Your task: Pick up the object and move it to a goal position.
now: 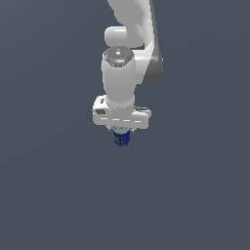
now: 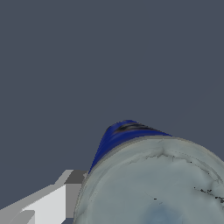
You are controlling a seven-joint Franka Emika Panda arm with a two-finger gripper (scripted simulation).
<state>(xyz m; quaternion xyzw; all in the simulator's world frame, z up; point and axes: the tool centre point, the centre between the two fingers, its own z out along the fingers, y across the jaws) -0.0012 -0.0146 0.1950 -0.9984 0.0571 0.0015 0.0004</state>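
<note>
The white arm [image 1: 128,53] comes down from twelve o'clock in the exterior view and ends in the pincer [image 1: 121,133], which hangs over a flat dark grey tabletop [image 1: 53,195]. Directly beneath the pincer's body, at six o'clock from it, sits the small dark-blue can [image 1: 121,138]; only its lower part peeks out. In the wrist view the can [image 2: 153,175] fills the frame close up, its pale grey top tight under the camera and one finger [image 2: 52,203] beside it, so the pincer appears narrowed onto the can, though the contact itself is hidden. The main risk, as I judge it, is the can slipping or twisting out if the hold is shallow or off-centre, especially during a quick sideways move. No goal marker is visible, so overshooting it is another possibility.
</note>
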